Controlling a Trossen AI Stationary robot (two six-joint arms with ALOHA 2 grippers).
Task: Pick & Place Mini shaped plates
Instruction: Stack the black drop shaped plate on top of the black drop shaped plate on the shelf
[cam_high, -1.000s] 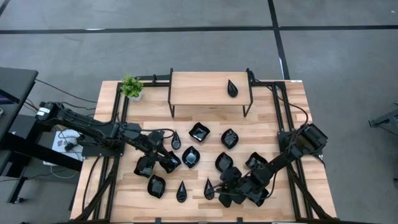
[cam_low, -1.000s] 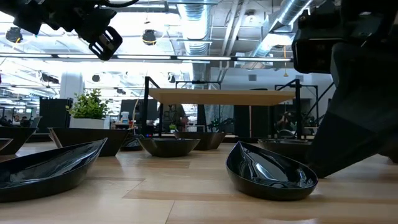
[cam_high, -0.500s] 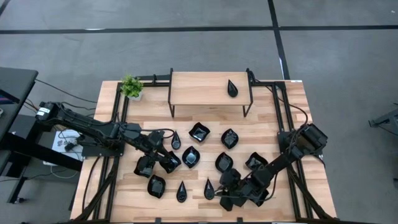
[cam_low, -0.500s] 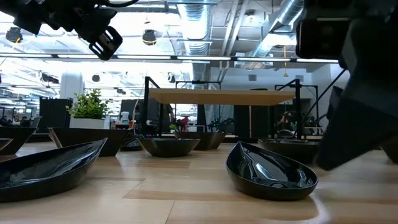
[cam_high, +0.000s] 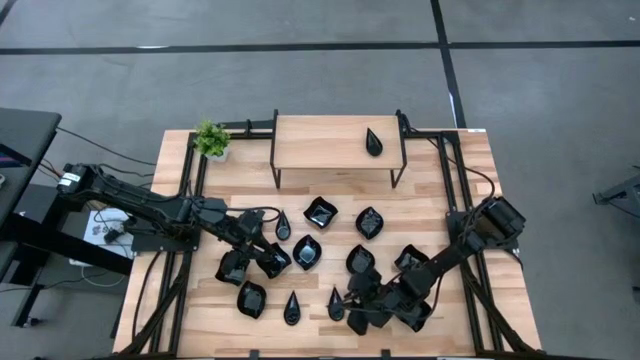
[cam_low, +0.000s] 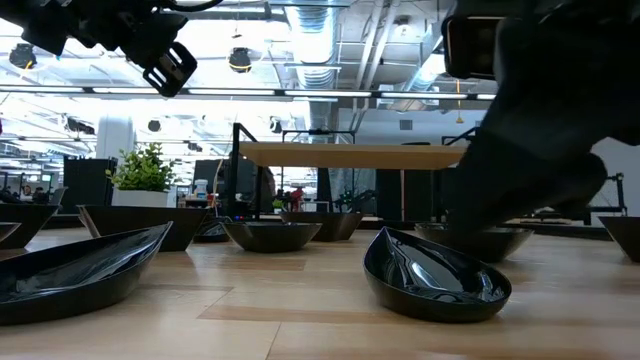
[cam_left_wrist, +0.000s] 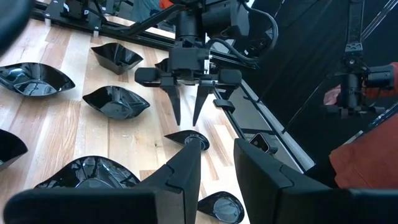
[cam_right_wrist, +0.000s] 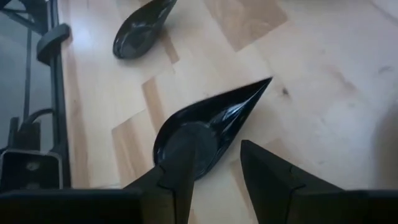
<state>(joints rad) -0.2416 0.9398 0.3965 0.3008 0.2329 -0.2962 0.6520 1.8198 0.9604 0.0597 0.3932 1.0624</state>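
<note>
Glossy black teardrop plate lying on the table's near edge, now straddled by right gripper, shifted leftward over it, fingers parted narrowly; grasp likely imminent. Left gripper waiting mid-table, slightly open.

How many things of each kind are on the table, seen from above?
Teardrop plates: 4
Other plates: 9 in view, more may be hidden
Plant: 1
Shelf: 1
Total: 15 in view
</note>
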